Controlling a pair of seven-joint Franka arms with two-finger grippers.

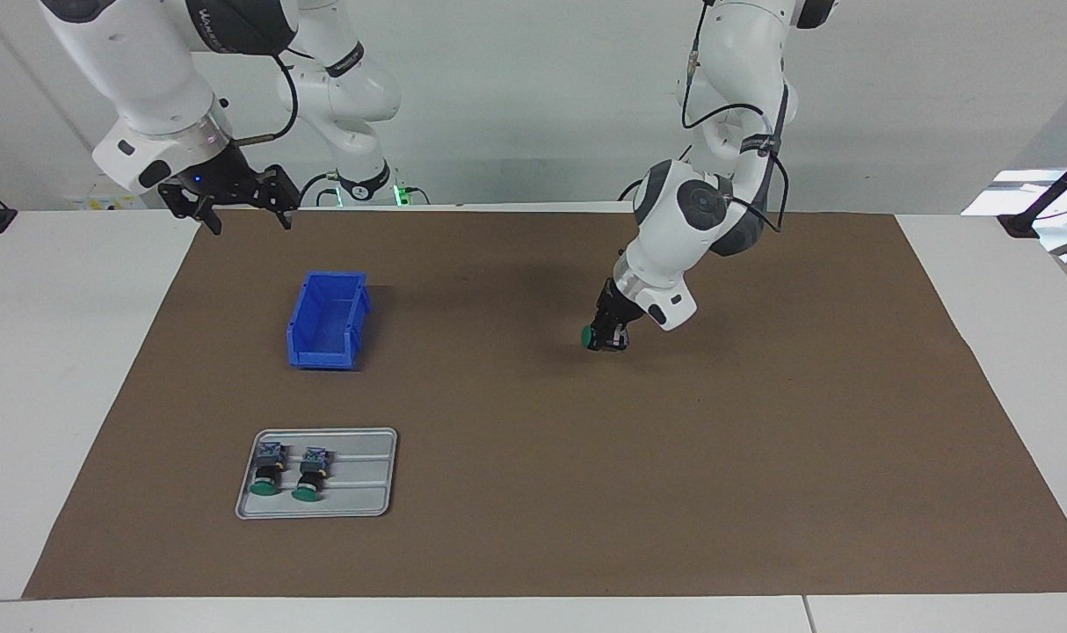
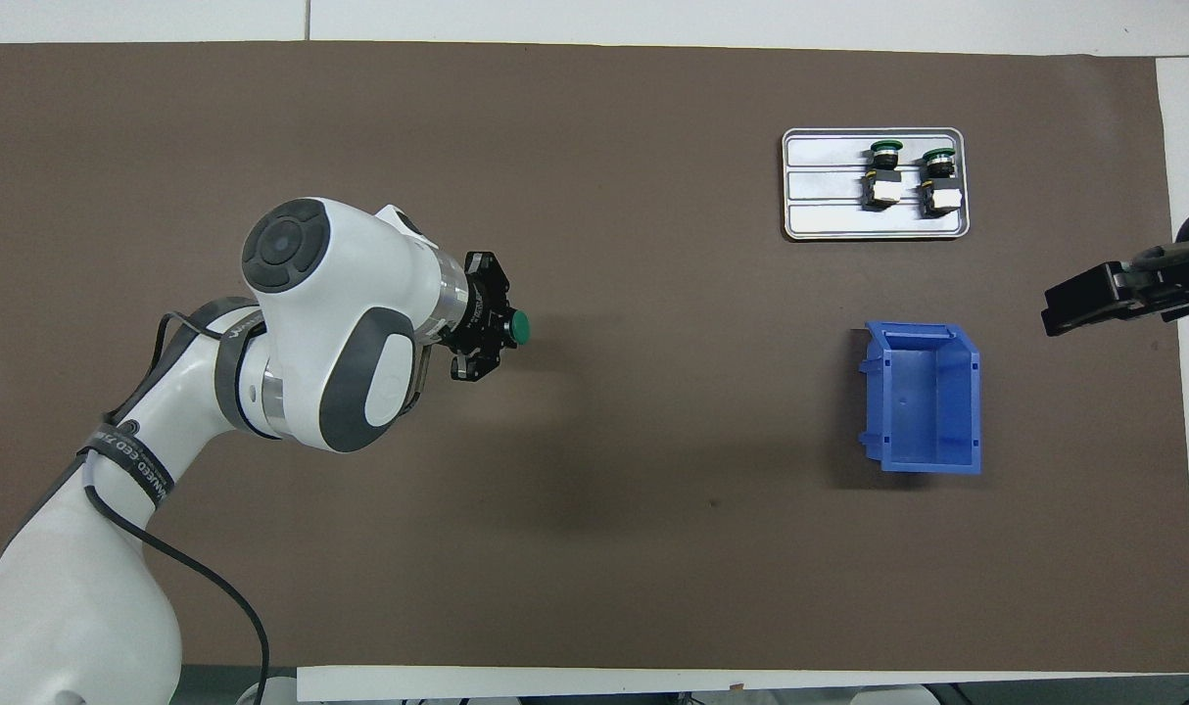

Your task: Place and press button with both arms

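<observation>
Left gripper [image 1: 606, 337] pinches the button [image 1: 590, 336] mid-frame, axis near horizontal, cap toward the blue bin [image 1: 327, 321]; right gripper [image 1: 235, 204] waits spread, upper left.

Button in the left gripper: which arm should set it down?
Left. The left gripper is shut on the button, low over the bare brown mat, so it only needs to lower it. The right gripper is open and waits raised at the mat's edge, near the blue bin.
</observation>
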